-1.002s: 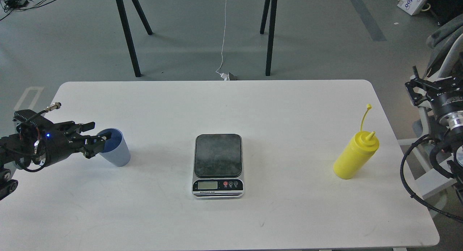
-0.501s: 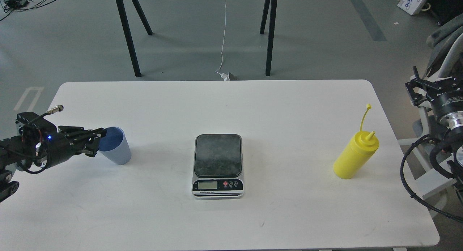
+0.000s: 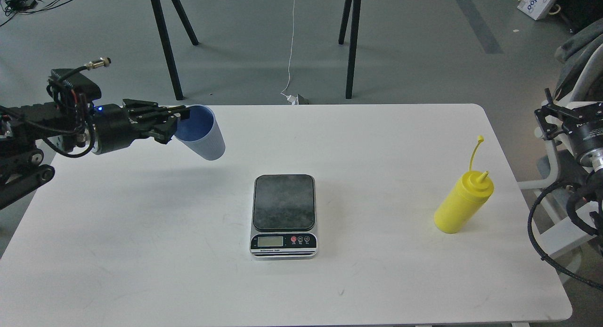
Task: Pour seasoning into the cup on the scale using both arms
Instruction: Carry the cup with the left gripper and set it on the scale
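Step in hand, by judgement: carrying the small light-blue ribbed plastic cup (image 3: 201, 133). The left gripper (image 3: 176, 122) pinches its rim, tilted, aloft near the white table's (image 3: 141, 251) far-left corner. Next: lower it upright onto the dark-plated rectangular digital scale (image 3: 284, 215) at centre. The yellow plastic squeeze bottle (image 3: 463, 202) stands untouched near the right edge. Right gripper: idle at the right edge of the view.

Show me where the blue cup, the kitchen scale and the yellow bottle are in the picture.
blue cup (image 3: 207, 139), head view, on its outer side wall.
kitchen scale (image 3: 283, 202), head view, on the middle of its dark plate.
yellow bottle (image 3: 459, 207), head view, on its body.
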`<state>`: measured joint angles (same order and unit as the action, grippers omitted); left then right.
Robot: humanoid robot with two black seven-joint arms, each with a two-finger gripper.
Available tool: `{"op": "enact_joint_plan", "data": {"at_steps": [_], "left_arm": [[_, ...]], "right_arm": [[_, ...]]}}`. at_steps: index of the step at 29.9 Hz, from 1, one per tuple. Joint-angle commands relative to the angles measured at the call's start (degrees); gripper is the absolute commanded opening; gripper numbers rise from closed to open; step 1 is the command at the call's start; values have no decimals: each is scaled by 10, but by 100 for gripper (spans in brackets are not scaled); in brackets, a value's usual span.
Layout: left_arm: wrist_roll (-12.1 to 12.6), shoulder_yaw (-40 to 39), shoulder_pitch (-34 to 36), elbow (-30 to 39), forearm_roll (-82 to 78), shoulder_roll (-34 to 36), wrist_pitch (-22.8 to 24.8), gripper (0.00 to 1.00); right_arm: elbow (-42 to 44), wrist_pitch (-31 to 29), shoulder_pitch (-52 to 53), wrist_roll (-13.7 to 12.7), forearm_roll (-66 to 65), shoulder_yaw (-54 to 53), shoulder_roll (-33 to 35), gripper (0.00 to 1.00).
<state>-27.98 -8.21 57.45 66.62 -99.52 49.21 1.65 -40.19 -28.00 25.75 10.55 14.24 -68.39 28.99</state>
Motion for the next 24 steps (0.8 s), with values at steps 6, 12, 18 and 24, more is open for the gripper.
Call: {"op": "enact_joint_plan", "data": {"at_steps": [6,12,18,24], "left_arm": [[8,19,57,11,-63,-146,73,5],[19,52,52,0,-66,-180,73,5],[19,56,46,-50,-66,-212,72,6],[20,76,45,-61,-66,-221,72,7]], "right_arm": [[-1,0,-7,0,0,-4,12,100],[-4,0,-21,0,0,-16,25,100],[-5,0,-26,0,0,-18,26,100],[-5,0,-27,0,0,-18,29,100]]}}
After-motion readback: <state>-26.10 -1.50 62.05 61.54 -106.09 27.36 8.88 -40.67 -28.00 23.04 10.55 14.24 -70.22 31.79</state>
